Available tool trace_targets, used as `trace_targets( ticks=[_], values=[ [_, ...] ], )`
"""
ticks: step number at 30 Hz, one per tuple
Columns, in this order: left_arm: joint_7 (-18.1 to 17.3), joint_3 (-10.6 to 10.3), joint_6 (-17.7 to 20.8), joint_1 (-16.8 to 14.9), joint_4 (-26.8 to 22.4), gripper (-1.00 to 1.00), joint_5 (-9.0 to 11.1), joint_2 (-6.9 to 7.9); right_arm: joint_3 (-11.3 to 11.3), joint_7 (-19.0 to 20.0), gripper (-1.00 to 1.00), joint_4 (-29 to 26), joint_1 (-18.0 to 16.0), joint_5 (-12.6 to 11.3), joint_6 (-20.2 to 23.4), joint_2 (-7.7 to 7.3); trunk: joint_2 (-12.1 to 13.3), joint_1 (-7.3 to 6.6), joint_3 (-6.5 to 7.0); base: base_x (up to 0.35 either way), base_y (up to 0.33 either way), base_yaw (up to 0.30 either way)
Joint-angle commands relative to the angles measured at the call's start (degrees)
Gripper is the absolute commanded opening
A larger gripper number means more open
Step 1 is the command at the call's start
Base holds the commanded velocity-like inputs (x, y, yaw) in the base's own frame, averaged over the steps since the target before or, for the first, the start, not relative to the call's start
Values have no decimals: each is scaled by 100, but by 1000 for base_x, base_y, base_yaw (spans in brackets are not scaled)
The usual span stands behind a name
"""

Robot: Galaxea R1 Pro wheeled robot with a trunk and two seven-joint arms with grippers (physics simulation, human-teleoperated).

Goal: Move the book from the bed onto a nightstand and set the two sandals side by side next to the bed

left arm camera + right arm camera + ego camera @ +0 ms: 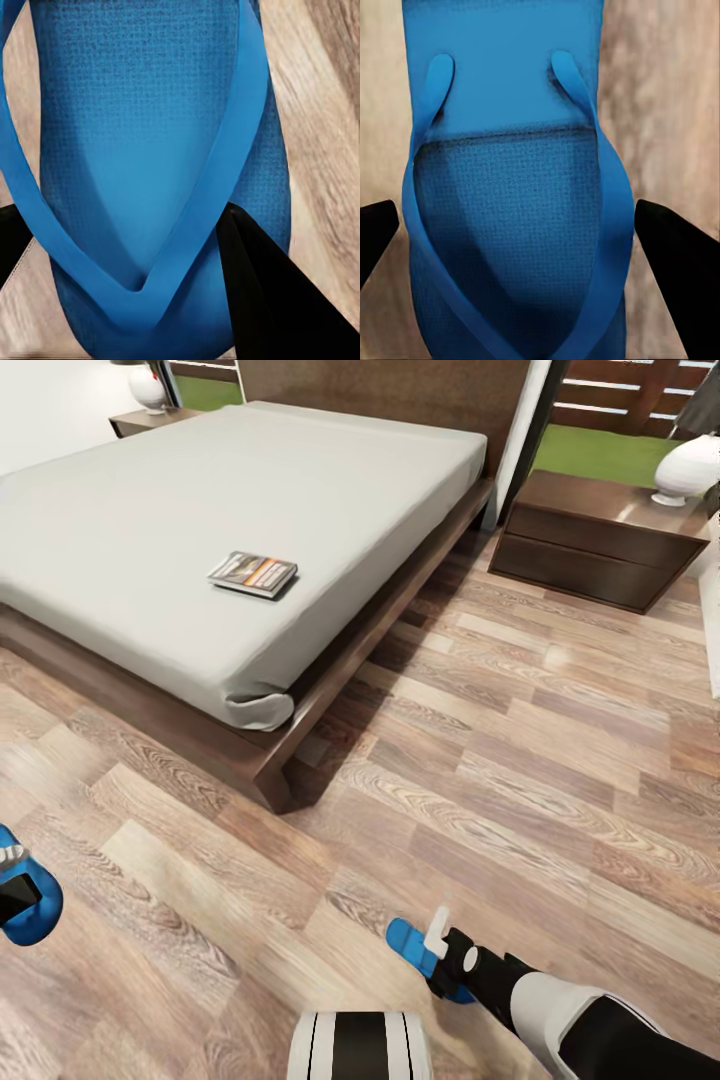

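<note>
Straddling one blue sandal apiece, both grippers work low over the wood-plank floor at the foot corner of the bed.

**Right gripper**: in the right wrist view the dark fingers stand apart on either side of the right-hand sandal, one against each side of its strap. The jaws are closed on the sandal. Judged purpose: holding the sandal to carry and place it by the bed.

**Left gripper**: in the left wrist view one finger lies against the edge of the left-hand sandal; the other shows just at the frame's corner. Whether it grips cannot be determined.

**Sandals**: flat, bright blue, textured footbed, V-shaped strap. They are well apart, so the side-by-side placement is judged outstanding.

**Book**: thin paperback, dark cover with an orange band, lying flat on the grey mattress near its foot end. The nearer nightstand, carrying a white lamp, stands beside the headboard; a second nightstand sits across the bed.
</note>
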Motion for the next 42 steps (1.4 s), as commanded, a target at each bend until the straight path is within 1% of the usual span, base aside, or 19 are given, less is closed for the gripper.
trace_targets(
  ticks=[1, 5, 7, 9, 12, 13, 15, 19, 21, 24, 25, 28, 34, 35, 37, 38, 40, 41, 42],
  values=[
    [-48, 11, 28, -3, -2, -100, -28, 0, -38, -11, -100, 19, -8, 51, -17, 3, -2, -4, -3, -301, 104, 0],
    [-49, -5, 27, -3, -2, -100, -22, -4, -71, -53, -100, 19, -8, -10, -21, 16, -2, -4, -3, -302, 104, 0],
    [-54, -68, 24, -3, -2, -100, -35, -18, -77, -258, -100, 19, -8, -404, -22, 35, -2, -4, -3, -305, 103, 0],
    [-55, -322, 23, -3, 7, -100, -43, -27, -77, -496, -100, 14, -8, -898, -19, 45, -2, -4, -3, -309, 99, 0],
    [-43, -929, 19, -3, 19, -100, -58, -33, -77, -666, -100, -37, -8, -1480, -9, 51, -2, -4, -3, -311, 91, 0],
    [-11, -1489, 15, -3, 22, -100, -72, -34, -79, -715, -100, -205, -8, -1852, 87, 44, -2, -4, -3, -307, 37, 0],
    [13, -1994, 12, -3, 23, -100, -80, -35, -83, -739, -100, -428, -8, -2141, 332, 22, -2, -4, 1, -222, 20, 0],
    [34, -3012, -10, -3, 24, -100, -90, -42, -94, -755, -100, -1039, -8, -2473, 853, 5, -2, -4, 3, -67, 6, -10],
    [47, -3770, -158, -3, 42, -100, -93, -48, -125, -765, -100, -1356, -8, -2559, 1030, -4, -2, -4, 3, -12, 1, -180],
    [54, -4274, -513, -3, 343, -100, -106, -53, -423, -765, -100, -1463, -8, -2715, 1095, -2, -2, -4, 3, -3, 0, -248],
    [55, -4354, -639, -3, 473, -100, -114, -82, -533, -762, -100, -1477, -8, -2743, 1104, 0, -2, -4, 3, -1, 0, -266],
    [152, -4485, -904, -3, 708, -100, -286, -408, -728, -758, -100, -1499, -8, -2789, 1119, 0, -2, -4, 3, 0, 0, -207],
    [432, -4515, -936, -3, 741, -100, -470, -589, -738, -758, -100, -1510, -8, -2786, 1120, 0, -2, -4, 3, 68, -35, -29],
    [453, -4582, -937, -5, 779, -100, -584, -788, -745, -758, -100, -1510, -8, -2785, 1120, -2, -2, -4, 3, 252, -191, -1],
    [458, -4631, -937, -23, 936, -100, -797, -922, -752, -758, -100, -1510, -8, -2785, 1118, -7, -2, -4, 3, 260, -220, 0],
    [460, -4657, -937, -41, 1064, -100, -1178, -1179, -754, -758, -100, -1510, -8, -2791, 1113, -5, -2, -4, 3, 264, -237, 0],
    [456, -4666, -940, -46, 1221, -100, -1320, -1353, -761, -763, -100, -1510, -8, -2792, 1116, -13, -2, -4, 3, 264, -240, -3],
    [460, -4862, -972, -40, 1375, -100, -1371, -1450, -763, -766, -100, -1510, -8, -2794, 1120, -8, -2, -4, 3, 261, -243, -258],
    [460, -4885, -972, -39, 1382, -100, -1375, -1455, -763, -767, -100, -1510, -8, -2794, 1120, -7, -2, -4, 3, 261, -243, -275]
  ],
)
